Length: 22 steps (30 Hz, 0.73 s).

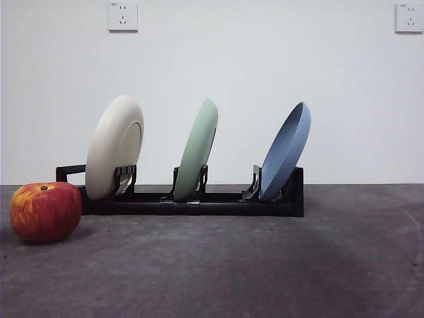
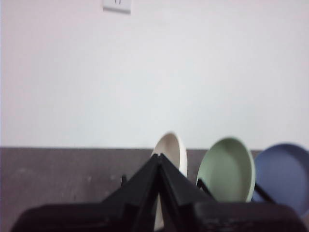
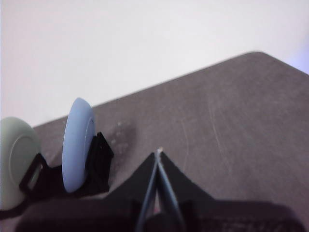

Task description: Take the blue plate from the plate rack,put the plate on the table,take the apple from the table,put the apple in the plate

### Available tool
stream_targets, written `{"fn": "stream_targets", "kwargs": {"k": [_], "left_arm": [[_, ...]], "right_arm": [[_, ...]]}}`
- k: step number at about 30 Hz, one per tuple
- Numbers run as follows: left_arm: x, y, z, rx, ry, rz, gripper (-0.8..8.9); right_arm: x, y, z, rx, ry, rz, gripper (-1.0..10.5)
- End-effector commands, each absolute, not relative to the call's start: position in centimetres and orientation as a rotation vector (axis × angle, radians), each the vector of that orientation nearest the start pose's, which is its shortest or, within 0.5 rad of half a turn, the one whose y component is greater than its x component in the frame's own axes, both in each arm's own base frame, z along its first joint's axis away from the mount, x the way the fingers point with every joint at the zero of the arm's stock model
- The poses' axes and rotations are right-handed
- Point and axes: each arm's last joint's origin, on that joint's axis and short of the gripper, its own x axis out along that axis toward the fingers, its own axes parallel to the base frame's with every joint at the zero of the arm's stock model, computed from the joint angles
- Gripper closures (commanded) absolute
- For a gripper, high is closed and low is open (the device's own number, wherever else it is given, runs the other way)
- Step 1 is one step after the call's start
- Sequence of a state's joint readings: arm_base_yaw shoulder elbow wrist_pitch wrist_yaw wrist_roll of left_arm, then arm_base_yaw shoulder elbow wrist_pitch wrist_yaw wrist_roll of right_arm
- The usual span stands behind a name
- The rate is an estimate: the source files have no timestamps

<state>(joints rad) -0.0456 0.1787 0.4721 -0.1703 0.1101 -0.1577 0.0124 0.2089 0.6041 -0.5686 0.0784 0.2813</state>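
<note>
While the blue plate (image 1: 286, 152) leans on edge in the end slot of the black plate rack (image 1: 199, 202), with a pale green plate (image 1: 197, 150) in the middle slot and a cream plate (image 1: 114, 147) at the other end, the apple (image 1: 45, 211) sits on the grey table (image 1: 265, 265) just beside the cream plate's end of the rack. The right gripper (image 3: 158, 153) hangs off to the side of the blue plate, jaws pressed together on nothing. The left gripper (image 2: 159, 157) faces the cream plate from a distance, likewise closed and empty.
</note>
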Motion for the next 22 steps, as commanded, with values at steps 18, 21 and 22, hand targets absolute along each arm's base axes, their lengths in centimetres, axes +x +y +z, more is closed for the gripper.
{"fn": "stream_targets", "kwargs": {"k": [18,21,22], "left_arm": [[14.0,-1.8,37.5,-0.315,0.204,-0.440,8.18],[16.4,-2.2,37.9,-0.385,0.305,-0.561,8.18],[17.3,-2.4,38.0,-0.409,0.341,-0.599,8.18]], "right_arm": [[9.9,0.0,39.5,0.264,0.543,-0.103,9.5],[11.1,0.2,39.3,0.275,0.624,-0.065,9.5],[11.5,0.2,39.1,0.281,0.659,-0.048,9.5]]}}
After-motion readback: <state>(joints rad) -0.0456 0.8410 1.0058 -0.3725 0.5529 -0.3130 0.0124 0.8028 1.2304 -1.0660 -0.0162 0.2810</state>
